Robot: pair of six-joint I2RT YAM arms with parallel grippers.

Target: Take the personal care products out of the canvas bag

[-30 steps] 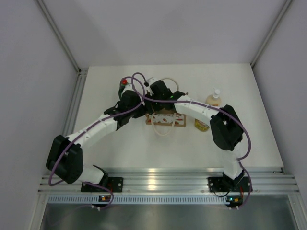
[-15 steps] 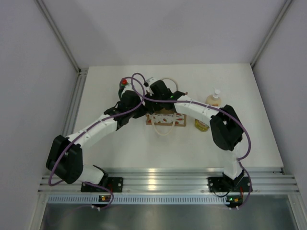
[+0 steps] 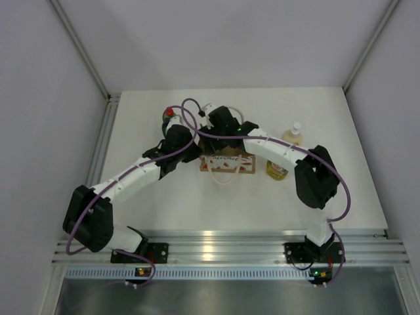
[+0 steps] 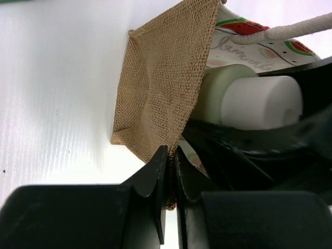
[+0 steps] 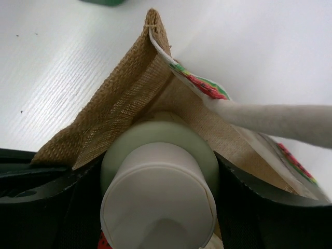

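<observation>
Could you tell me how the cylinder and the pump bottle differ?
The cylinder sits inside the bag; the pump bottle stands on the table. The cylinder is pale green with a broad lid; the pump bottle is cream with a narrow top. The right gripper clasps the cylinder; the pump bottle is free. Both tops are white.

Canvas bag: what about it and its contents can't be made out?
Top view: left arm and right arm cover the mouth of the canvas bag; inside hidden.
Left wrist view: the script lettering is blurred and partly under a loop handle; unreadable.
Right wrist view: the lower body of the pale bottle hides behind its white lid.
</observation>
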